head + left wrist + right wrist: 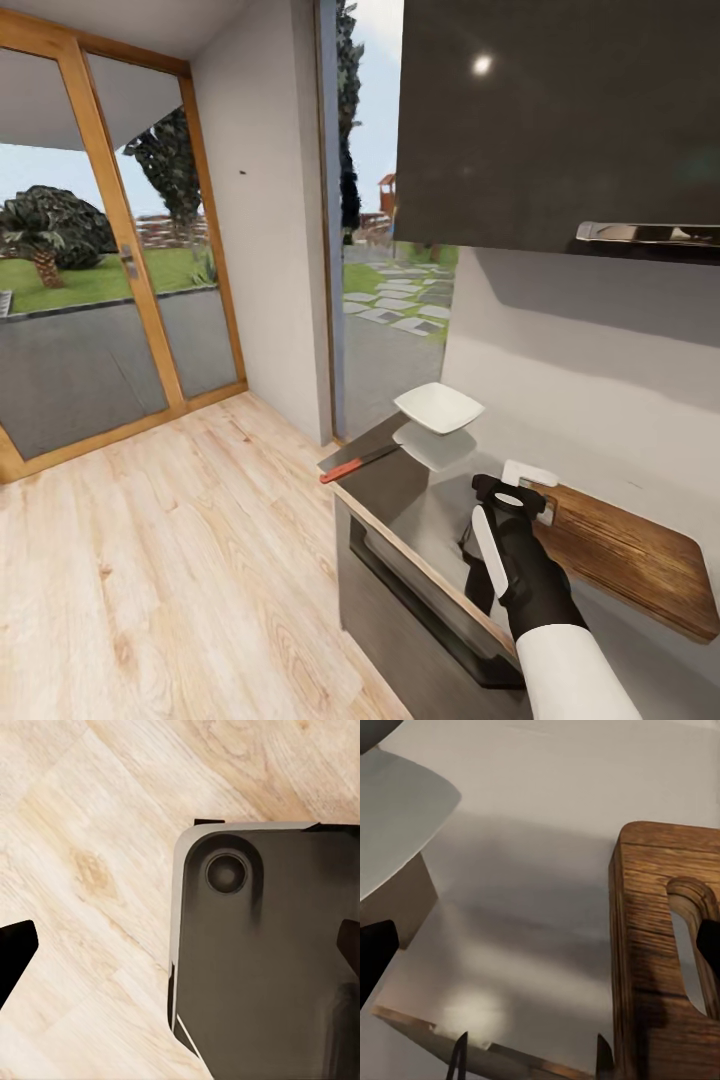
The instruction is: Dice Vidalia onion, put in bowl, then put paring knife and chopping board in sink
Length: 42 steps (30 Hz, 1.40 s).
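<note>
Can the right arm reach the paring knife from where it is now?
Probably yes: the right gripper hovers by the chopping board, and bare countertop separates it from the paring knife.

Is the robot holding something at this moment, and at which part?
Nothing is held. The right gripper hovers open over the handle end of the chopping board; the paring knife lies apart on the countertop.
</note>
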### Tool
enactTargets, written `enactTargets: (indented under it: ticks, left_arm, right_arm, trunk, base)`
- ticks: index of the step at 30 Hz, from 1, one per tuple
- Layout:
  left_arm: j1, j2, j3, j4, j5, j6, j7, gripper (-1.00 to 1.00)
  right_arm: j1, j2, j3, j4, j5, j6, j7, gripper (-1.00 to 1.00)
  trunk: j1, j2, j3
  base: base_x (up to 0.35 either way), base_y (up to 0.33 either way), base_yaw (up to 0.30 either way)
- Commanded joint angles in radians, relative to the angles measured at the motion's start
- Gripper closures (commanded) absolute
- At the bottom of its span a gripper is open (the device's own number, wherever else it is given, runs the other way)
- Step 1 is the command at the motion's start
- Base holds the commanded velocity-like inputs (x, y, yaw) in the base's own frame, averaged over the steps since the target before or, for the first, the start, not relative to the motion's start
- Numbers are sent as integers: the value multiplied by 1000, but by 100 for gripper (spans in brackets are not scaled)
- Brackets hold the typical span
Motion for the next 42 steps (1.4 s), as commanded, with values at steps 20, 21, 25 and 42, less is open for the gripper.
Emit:
enactTargets:
  ticks: [20, 21, 25, 42]
  left_arm:
    - [-1, 1, 2, 2, 2, -5, 0, -100]
    - [-1, 1, 2, 1, 2, -5, 0, -100]
    - [0, 1, 2, 1, 2, -6, 0, -100]
    - [0, 0, 2, 2, 2, -5, 0, -100]
  right_arm:
    - [-1, 0, -1, 8, -5, 4, -4, -100]
    - [-1, 0, -1, 8, -5, 4, -4, -100]
    - [-1, 0, -1, 9, -5, 4, -4, -100]
    - [-1, 0, -1, 20, -7, 4, -3, -100]
  trunk:
    - [0, -1, -1]
    - [0, -1, -1]
    - [0, -1, -1]
    - [0, -1, -1]
  base:
    - [36, -36, 0]
    - [42, -42, 0]
    - [18, -18, 0]
    - [2, -2, 0]
